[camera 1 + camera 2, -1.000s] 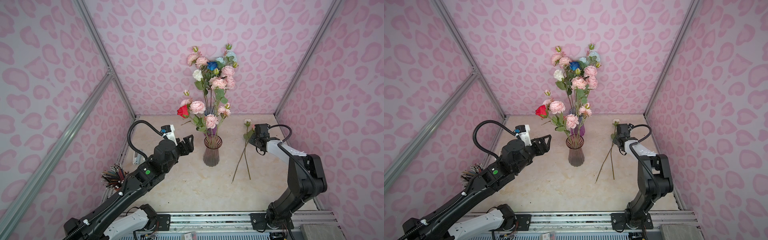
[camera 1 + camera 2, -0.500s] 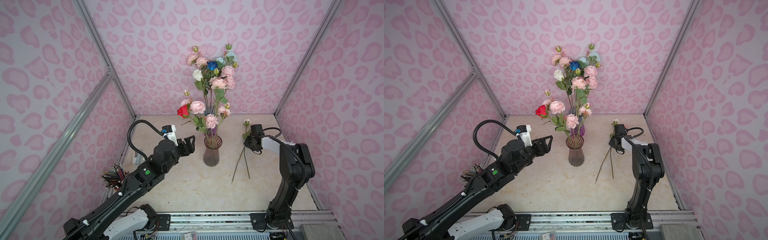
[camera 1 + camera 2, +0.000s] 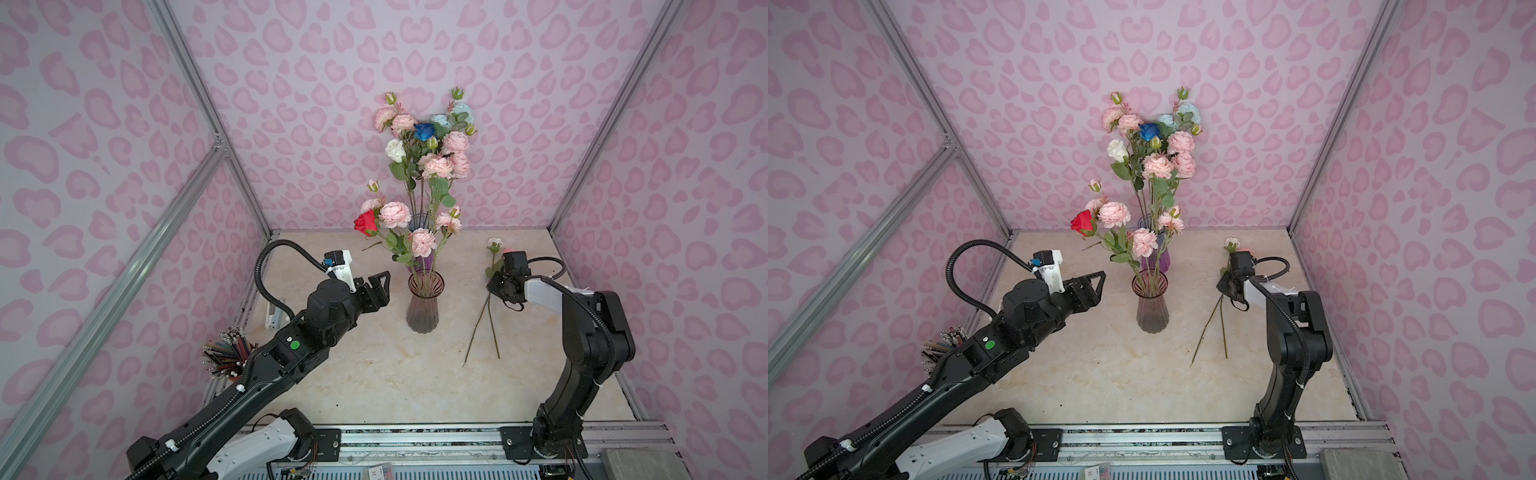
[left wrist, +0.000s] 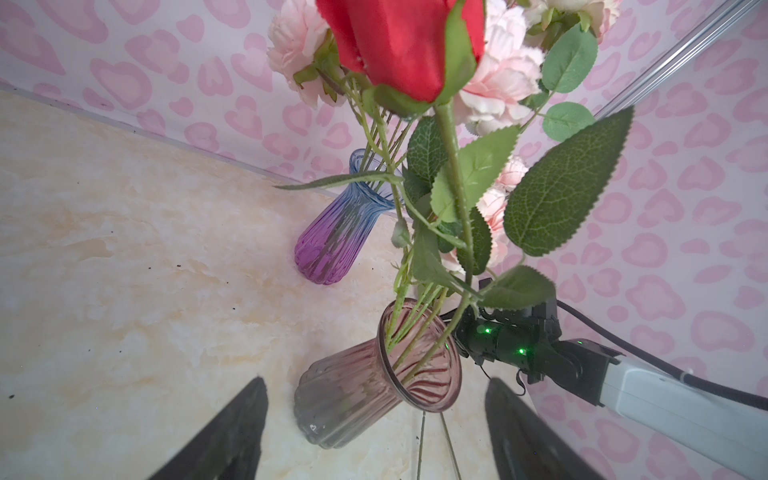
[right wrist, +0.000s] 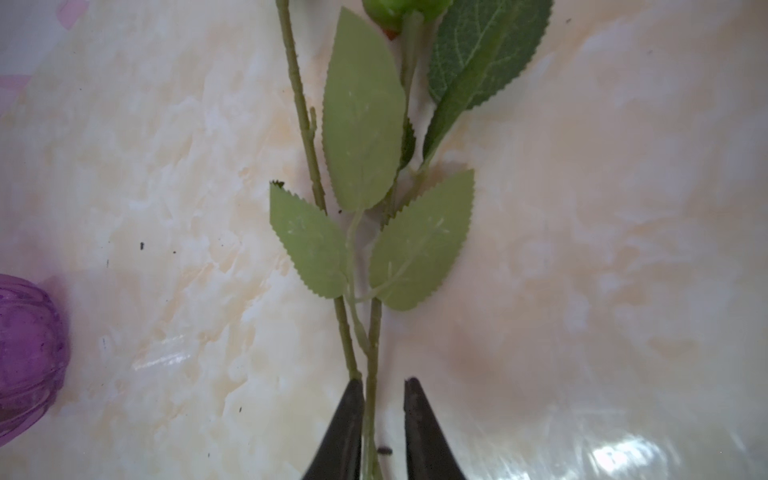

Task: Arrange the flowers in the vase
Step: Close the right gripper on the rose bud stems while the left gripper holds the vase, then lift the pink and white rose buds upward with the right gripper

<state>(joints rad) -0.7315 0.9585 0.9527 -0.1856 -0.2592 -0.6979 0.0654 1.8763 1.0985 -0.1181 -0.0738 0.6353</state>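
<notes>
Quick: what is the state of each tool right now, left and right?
Left tool: open wide, holding nothing.
Right tool: narrowly open astride one flower stem lying on the table, not yet clamped on it.

Pink and red flowers (image 3: 423, 243) stand upright in smoky-pink vase (image 3: 422, 309); two loose flowers (image 3: 494, 244) lie flat right of vase.

The marbled beige tabletop (image 3: 374, 382) carries a smoky pink vase (image 3: 422, 309) upright near its centre, with a blue-to-purple vase (image 4: 328, 241) just behind at twelve o'clock. Two loose flowers (image 5: 419, 245) lie flat at three o'clock from the smoky vase.
</notes>
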